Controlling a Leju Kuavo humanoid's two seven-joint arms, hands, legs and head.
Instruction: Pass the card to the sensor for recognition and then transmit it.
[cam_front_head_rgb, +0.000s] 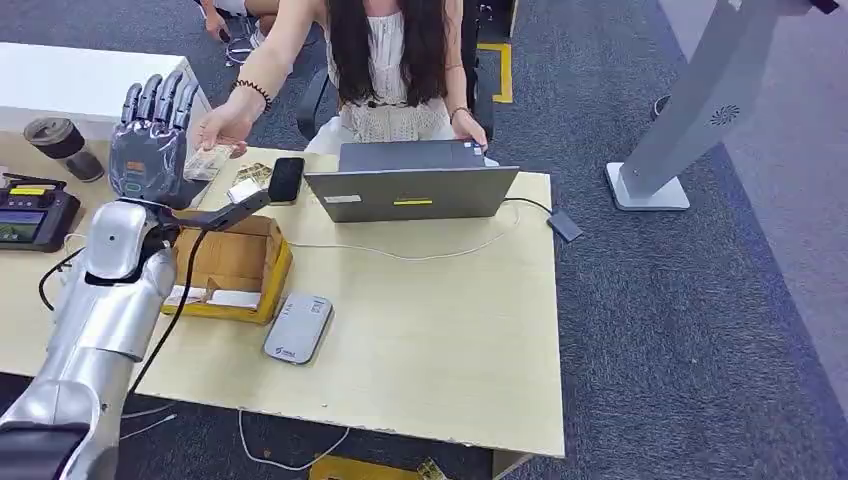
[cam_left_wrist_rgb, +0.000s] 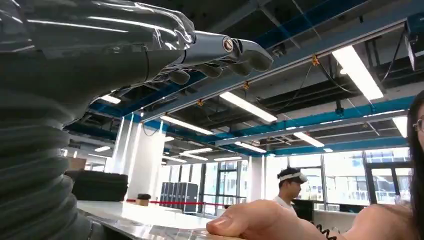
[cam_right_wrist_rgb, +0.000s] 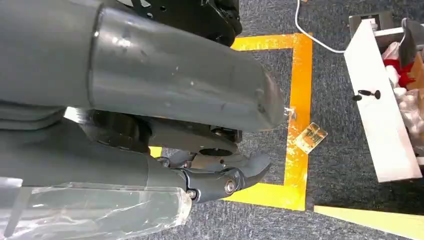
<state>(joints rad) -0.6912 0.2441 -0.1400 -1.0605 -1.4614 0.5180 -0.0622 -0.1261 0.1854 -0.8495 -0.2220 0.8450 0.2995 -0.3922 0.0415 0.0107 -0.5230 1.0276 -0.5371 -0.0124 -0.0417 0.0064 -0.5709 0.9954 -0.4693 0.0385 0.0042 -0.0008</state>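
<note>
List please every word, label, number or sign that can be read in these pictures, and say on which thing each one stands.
No text can be read.
Laptop: white sticker and yellow strip on its lid, too small to read.
Grey card reader: small print near one end, blurred.
Cardboard box: white labels, illegible.
Black device with a screen: yellow label, too small.
White stand: round dotted emblem, no letters.

Open laptop (cam_front_head_rgb: 412, 182) at table's (cam_front_head_rgb: 450, 340) far edge, person (cam_front_head_rgb: 385, 60) seated behind. Phone (cam_front_head_rgb: 286, 179) just left of laptop. Cardboard box (cam_front_head_rgb: 235, 265) near left side. Cup (cam_front_head_rgb: 62, 147) far left. Yellow floor tape (cam_right_wrist_rgb: 299, 115).
</note>
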